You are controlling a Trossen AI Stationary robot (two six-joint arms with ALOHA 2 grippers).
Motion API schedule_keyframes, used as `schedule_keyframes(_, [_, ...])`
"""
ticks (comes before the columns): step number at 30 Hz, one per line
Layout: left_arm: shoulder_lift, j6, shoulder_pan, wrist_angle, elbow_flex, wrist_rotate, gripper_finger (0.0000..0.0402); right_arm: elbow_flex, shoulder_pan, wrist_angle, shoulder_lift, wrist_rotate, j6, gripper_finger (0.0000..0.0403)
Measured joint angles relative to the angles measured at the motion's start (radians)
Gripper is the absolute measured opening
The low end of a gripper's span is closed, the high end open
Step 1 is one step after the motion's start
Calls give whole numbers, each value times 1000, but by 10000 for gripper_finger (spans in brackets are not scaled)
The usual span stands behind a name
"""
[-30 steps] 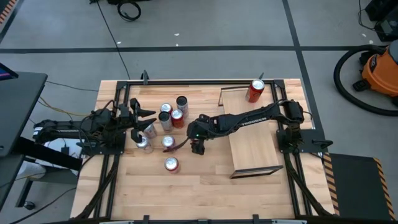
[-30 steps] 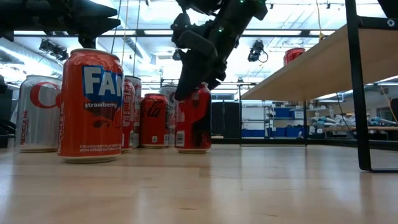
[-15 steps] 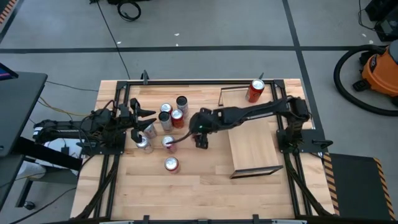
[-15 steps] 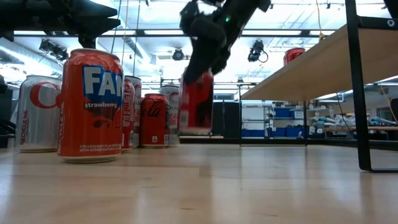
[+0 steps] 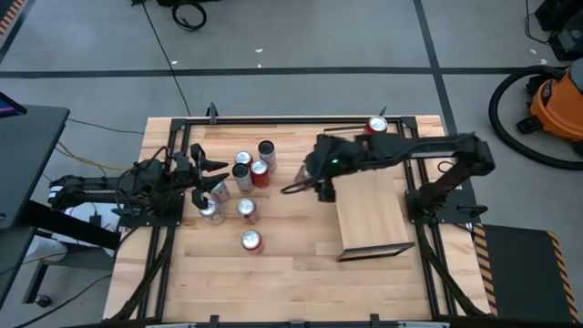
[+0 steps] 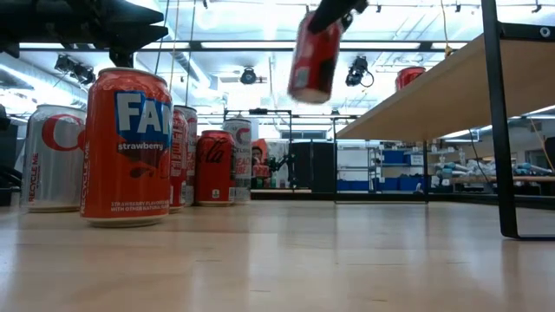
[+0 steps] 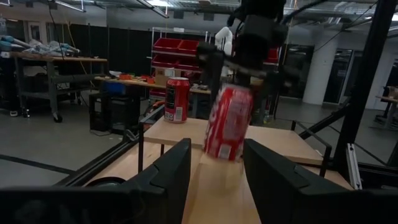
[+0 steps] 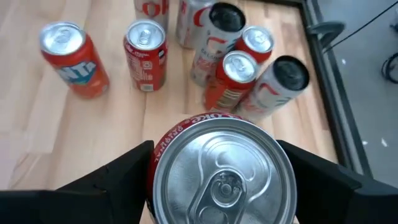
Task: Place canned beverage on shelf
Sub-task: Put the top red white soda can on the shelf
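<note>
Right tool point(image 5: 321, 179) clamped on a red cola can point(image 6: 313, 55), can held in the air well above the worktop point(image 5: 273, 273), tilted a bit in the low view. From above, that tool sits near the left edge of the shelf point(image 5: 369, 214), toward its far end; the can itself is mostly hidden under the arm there. Right wrist view looks straight down on the can's silver top point(image 8: 222, 172) with a dark finger on each side point(image 8: 124, 171).

Shelf is a raised light-wood board on the right half of the worktop, dark rims at its short ends. One red can point(image 5: 377, 126) already stands upright at the shelf's far end, also seen in the left wrist view point(image 7: 177, 99).

Left tool point(image 5: 211, 175) is held well above the left side of the worktop, jaws parted, nothing between them, pointing at the can cluster.

Cluster of cans on the worktop left of centre: an orange Fanta strawberry can point(image 5: 251, 240) nearest the front, standing apart; a red can point(image 5: 246, 210) behind it; a silver can point(image 5: 209, 210) by the left tool; more red and silver cans point(image 5: 253, 162) grouped farther back, all upright. Orange vacuum point(image 5: 557, 105) on the floor off to the right.
</note>
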Motion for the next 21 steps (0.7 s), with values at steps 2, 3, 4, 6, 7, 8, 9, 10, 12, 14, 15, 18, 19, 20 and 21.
schedule_keyframes(2, [0, 0, 0, 0, 0, 0, 156, 0, -9, -43, -33, -22, -11, 318])
schedule_keyframes(3, [0, 0, 0, 0, 0, 0, 156, 0, -16, -64, -47, -28, -13, 318])
schedule_keyframes(4, [0, 0, 0, 0, 0, 0, 156, 0, -22, -76, -62, -29, -15, 318])
schedule_keyframes(6, [0, 0, 0, 0, 0, 0, 156, 0, -38, -81, -92, -28, -21, 318])
schedule_keyframes(7, [0, 0, 0, 0, 0, 0, 156, 1, -46, -89, -105, -28, -26, 318])
schedule_keyframes(8, [0, 0, 0, 0, 0, 0, 156, 2, -55, -109, -116, -27, -31, 318])
schedule_keyframes(9, [0, 0, 0, 0, 0, 0, 156, 2, -64, -136, -125, -25, -38, 318])
schedule_keyframes(10, [0, 0, 0, 0, 0, 0, 156, 1, -74, -169, -132, -25, -40, 318])
schedule_keyframes(12, [0, 0, 0, 0, 0, 0, 156, 0, -98, -218, -146, -26, -39, 318])
schedule_keyframes(14, [0, 0, 0, 0, 0, 0, 156, 0, -124, -254, -159, -26, -30, 318])
schedule_keyframes(15, [0, 0, 0, 0, 0, 0, 156, 0, -138, -271, -163, -26, -25, 318])
schedule_keyframes(18, [0, 0, 0, 0, 0, 0, 156, 0, -168, -321, -163, -25, -21, 319])
schedule_keyframes(19, [0, 0, 0, 0, 0, 0, 156, 0, -174, -336, -164, -22, -18, 319])
schedule_keyframes(20, [0, 0, 0, 0, 0, 0, 156, 0, -178, -349, -165, -22, -12, 319])
schedule_keyframes(21, [0, 0, 0, 0, 0, 0, 156, 0, -181, -361, -166, -24, -4, 319])
